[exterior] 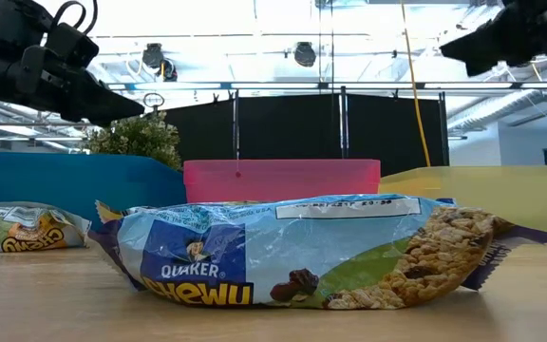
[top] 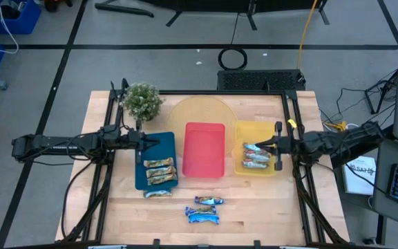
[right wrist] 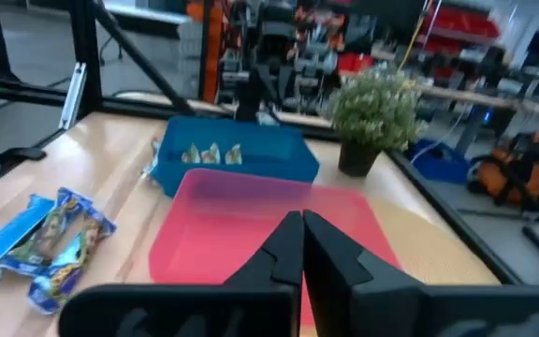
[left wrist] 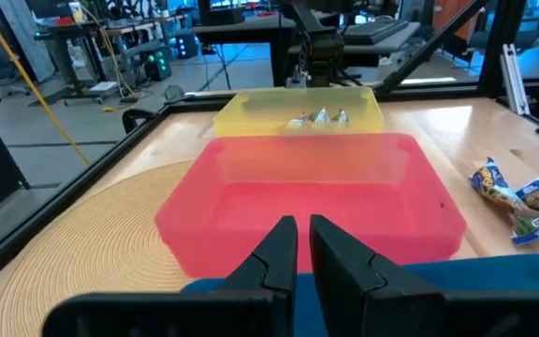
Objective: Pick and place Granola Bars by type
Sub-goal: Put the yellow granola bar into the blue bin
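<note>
From above, my left hand [top: 142, 142] hangs over the far edge of the blue tray [top: 166, 144], its fingers drawn close together and holding nothing. My right hand [top: 276, 146] sits over the yellow tray [top: 244, 130], fingers likewise nearly closed and empty. Between the two lies the red tray [top: 204, 149], bare inside. Tan-gold bars [top: 159, 170] lie in the blue tray, with one more [top: 157, 194] on the wooden surface [top: 254, 207] just off the tray's near edge. Silvery bars [top: 256, 157] rest in the yellow tray. Blue bars [top: 204, 209] lie loose on the surface in front of the red tray. A small potted plant [top: 142, 101] stands at the far left, beside a round woven mat [top: 199, 111].

At surface height, a blue Quaker Chewy bar [exterior: 292, 252] fills the foreground, a tan-gold one [exterior: 22, 228] to its left, the red tray behind.

Past my left wrist, my fingers [left wrist: 274, 253] are almost touching above the blue tray's rim, the red tray and then the yellow tray beyond, blue bars off to the side.

Past my right wrist, my fingers [right wrist: 284, 245] are pressed nearly together over the red tray; the blue tray with its bars lies farther on, beside the plant
</note>
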{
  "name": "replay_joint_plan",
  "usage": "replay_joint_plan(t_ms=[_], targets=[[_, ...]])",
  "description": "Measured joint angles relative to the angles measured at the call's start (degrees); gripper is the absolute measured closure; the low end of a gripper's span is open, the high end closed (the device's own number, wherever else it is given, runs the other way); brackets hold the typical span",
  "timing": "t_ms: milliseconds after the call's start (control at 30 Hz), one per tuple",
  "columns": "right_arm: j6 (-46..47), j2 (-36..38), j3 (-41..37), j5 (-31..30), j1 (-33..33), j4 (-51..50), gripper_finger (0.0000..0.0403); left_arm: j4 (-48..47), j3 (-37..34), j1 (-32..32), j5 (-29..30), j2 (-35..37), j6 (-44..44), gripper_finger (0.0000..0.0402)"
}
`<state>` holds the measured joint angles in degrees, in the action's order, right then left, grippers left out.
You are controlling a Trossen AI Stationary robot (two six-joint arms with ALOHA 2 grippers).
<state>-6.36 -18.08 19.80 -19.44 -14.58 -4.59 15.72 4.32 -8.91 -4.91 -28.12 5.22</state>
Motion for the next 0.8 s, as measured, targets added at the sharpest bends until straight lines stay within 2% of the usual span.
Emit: replay_joint_plan(t_ms=[233, 433, 533, 600, 700, 800], targets=[[-8.0, 2.0, -11.3, 0.1, 0.0, 17.8, 0.0403, -0.6, 0.0, 0.0, -0.5, 0.0, -0.7, 0.036], [-10.9, 2.4, -16.7, -0.1, 0.0, 24.5, 0.0403, 4.3, 0.0, 0.0, -1.6, 0.0, -7.0, 0.036], [-11.8, 2.5, -16.2, -1.4, 0.3, 24.0, 0.0403, 3.5, 1.4, 0.4, -5.3, 0.0, -7.9, 0.036], [-11.9, 2.7, -16.1, -1.4, 0.4, 24.6, 0.0403, 1.7, 4.0, 2.3, -5.4, -0.4, -8.1, 0.036], [-12.4, 2.8, -16.2, -1.4, 0.4, 25.3, 0.0403, -1.6, 9.3, 8.3, -2.3, -3.0, -5.2, 0.036], [-12.6, 2.7, -16.2, -1.4, 0.4, 26.4, 0.0403, -7.7, 16.6, 16.6, 5.4, -8.0, -2.6, 0.036]])
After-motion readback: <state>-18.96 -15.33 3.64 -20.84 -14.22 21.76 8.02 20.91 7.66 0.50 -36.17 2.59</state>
